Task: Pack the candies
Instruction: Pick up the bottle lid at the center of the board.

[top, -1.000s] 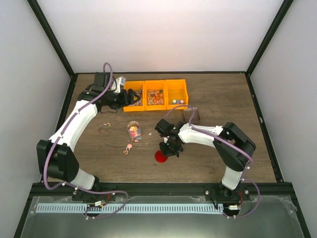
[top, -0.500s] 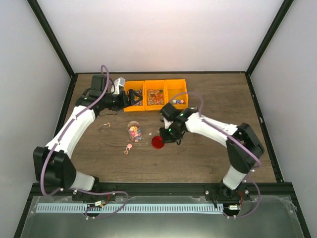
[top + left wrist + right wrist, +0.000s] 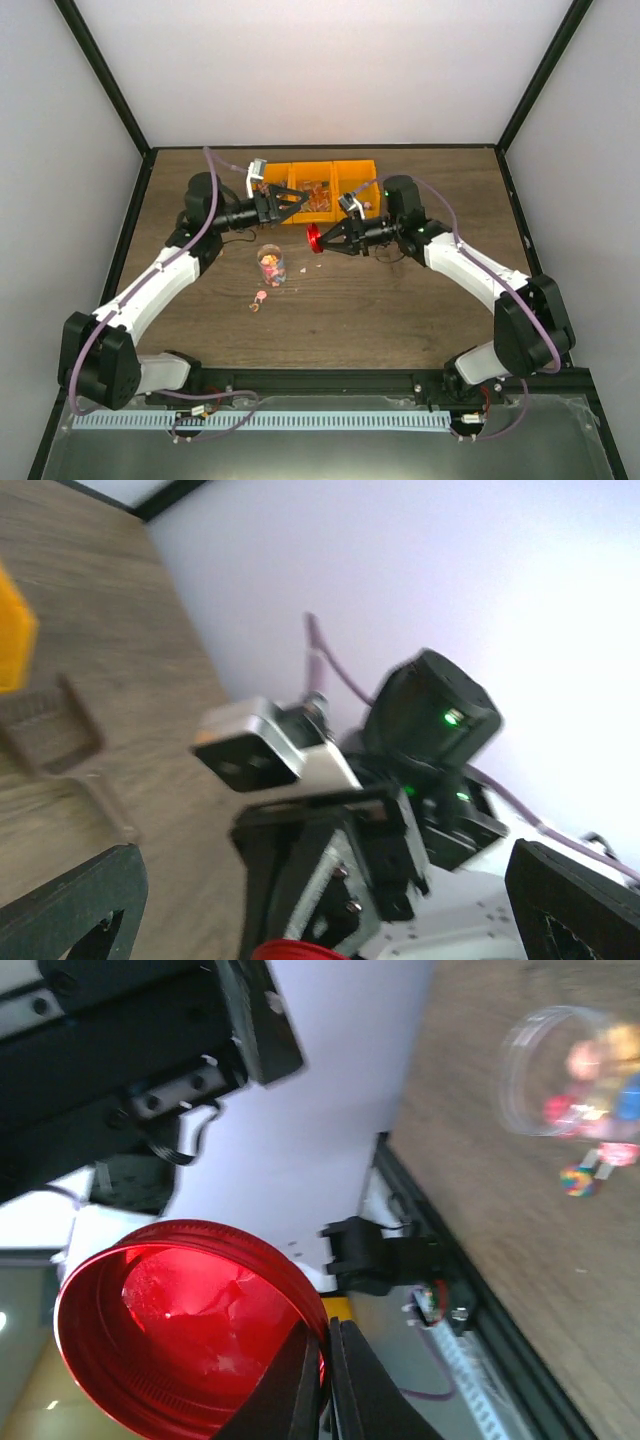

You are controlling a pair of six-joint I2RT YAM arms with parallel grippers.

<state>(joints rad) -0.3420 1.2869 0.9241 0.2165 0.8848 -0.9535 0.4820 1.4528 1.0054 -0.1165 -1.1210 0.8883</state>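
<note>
Right gripper (image 3: 324,241) pinches the round red metal lid (image 3: 314,238) by its rim, left gripper (image 3: 296,203) gapes wide and empty; tiny multicoloured candies (image 3: 271,268) fill the small clear jar (image 3: 269,252), a few loose beside it, so lower the lid level, centred on the mouth.

Multicoloured candies (image 3: 272,268) in clear jar (image 3: 262,251); few loose.

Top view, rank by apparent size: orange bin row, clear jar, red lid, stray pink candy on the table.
1. row of orange plastic bins
2. clear round jar
3. round red metal lid, seen edge-on and held above the table, so only loosely below the jar
4. loose pink candy
</note>
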